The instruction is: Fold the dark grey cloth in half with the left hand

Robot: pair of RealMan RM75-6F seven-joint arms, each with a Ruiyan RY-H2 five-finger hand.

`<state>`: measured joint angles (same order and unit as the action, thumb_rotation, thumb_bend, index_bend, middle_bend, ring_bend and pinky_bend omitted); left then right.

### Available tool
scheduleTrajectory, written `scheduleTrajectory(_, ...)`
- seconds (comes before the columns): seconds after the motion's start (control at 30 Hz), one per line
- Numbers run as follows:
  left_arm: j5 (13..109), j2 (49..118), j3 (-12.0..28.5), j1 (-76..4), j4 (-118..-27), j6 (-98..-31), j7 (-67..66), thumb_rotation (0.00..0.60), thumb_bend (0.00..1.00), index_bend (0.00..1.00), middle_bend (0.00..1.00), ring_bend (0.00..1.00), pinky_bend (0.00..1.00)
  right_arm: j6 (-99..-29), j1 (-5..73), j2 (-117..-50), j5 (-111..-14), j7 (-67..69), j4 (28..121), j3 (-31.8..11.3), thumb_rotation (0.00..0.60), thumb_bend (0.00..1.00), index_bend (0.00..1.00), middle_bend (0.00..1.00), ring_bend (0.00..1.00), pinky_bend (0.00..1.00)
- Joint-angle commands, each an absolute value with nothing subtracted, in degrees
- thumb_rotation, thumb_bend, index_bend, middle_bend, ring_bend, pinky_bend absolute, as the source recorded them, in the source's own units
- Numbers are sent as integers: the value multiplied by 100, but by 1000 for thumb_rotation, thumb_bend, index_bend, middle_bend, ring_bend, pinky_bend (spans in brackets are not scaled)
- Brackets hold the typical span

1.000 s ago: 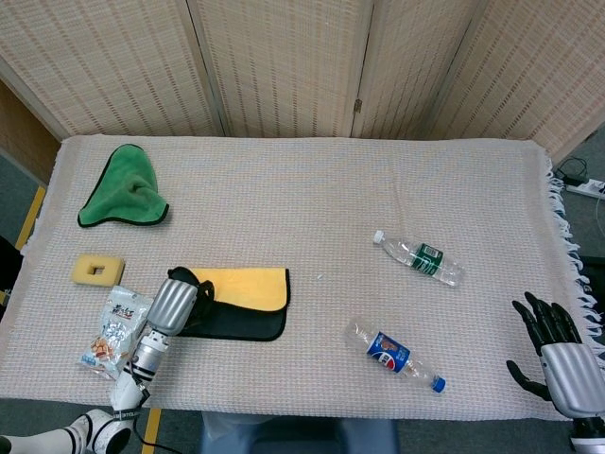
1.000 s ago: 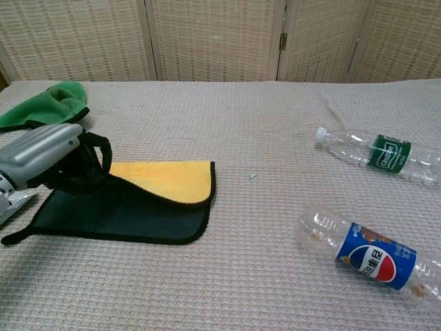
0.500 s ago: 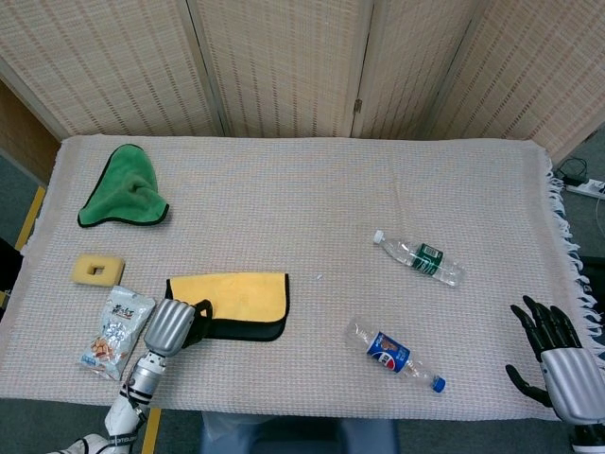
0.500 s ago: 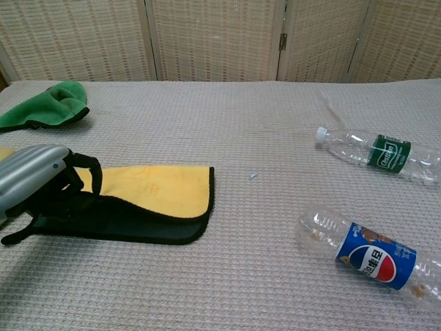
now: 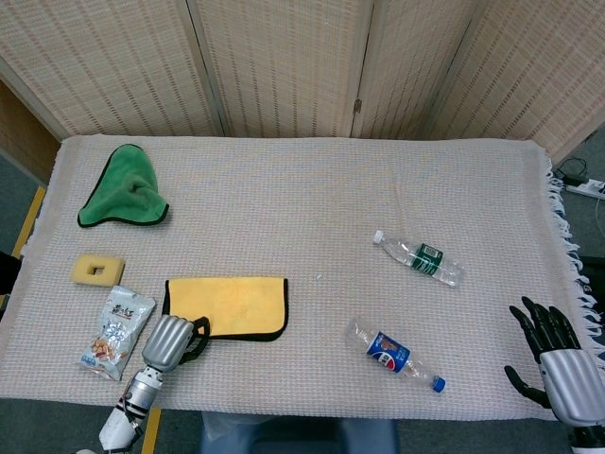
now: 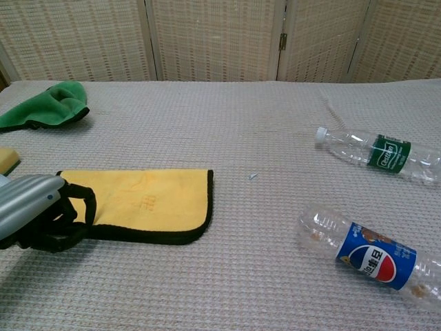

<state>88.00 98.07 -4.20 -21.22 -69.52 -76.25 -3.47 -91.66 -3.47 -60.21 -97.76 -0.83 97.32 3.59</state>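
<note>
Left hand (image 6: 41, 214) touches folded cloth (image 6: 141, 200); blue-labelled bottle (image 6: 375, 261) lies nearby.

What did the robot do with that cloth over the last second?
The left hand drew the cloth's raised flap toward the table's near edge and laid it down. The dark grey side is now covered, with yellow on top. Whether the hand still holds the edge is unclear. The right hand, both bottles, green cloth, sponge and snack bag stayed put.

Head view looks steeply down — chest view low, near, level — sharing the table (image 5: 312, 189).
</note>
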Motion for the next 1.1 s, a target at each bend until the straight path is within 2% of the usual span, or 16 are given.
scheduleTrajectory(0.03, 8838, 9770, -434, -2104, -6969, -7601, -346, 600, 579, 417, 1000, 1000, 1000, -9158, -343, -6019, -9771, -77, 9731, 358, 600, 348, 0, 0, 0, 0)
scheduleTrajectory(0.13, 8857, 9699, -442, -2084, -7034, -7577, -369, 600, 526, 322, 1000, 1000, 1000, -9161, -343, -6018, -9772, -75, 9730, 355, 600, 347, 0, 0, 0, 0)
scheduleTrajectory(0.2, 8853, 9616, -447, -2066, -7113, -7547, -418, 600, 504, 297, 1000, 1000, 1000, -9161, -343, -6017, -9773, -72, 9730, 355, 600, 346, 0, 0, 0, 0)
scheduleTrajectory(0.43, 8944, 9166, -551, -1888, -7728, -7702, -439, 600, 500, 292, 1000, 1000, 1000, -9172, -344, -6009, -9763, -38, 9725, 343, 600, 347, 0, 0, 0, 0)
scheduleTrajectory(0.7, 8974, 8514, -705, -1943, -9229, -7340, -739, 600, 500, 269, 1000, 1000, 1000, -9170, -341, -5982, -9822, 31, 9727, 376, 600, 347, 0, 0, 0, 0)
scheduleTrajectory(0.97, 8568, 8725, -375, -2260, -9564, -6650, -1299, 600, 513, 149, 1000, 1000, 1000, -9219, -354, -5959, -9894, 99, 9728, 402, 600, 347, 0, 0, 0, 0)
scheduleTrajectory(1.1, 8276, 8900, -165, -2488, -9616, -6252, -1507, 600, 531, 127, 1000, 1000, 1000, -9198, -345, -5937, -9852, 164, 9723, 393, 600, 347, 0, 0, 0, 0)
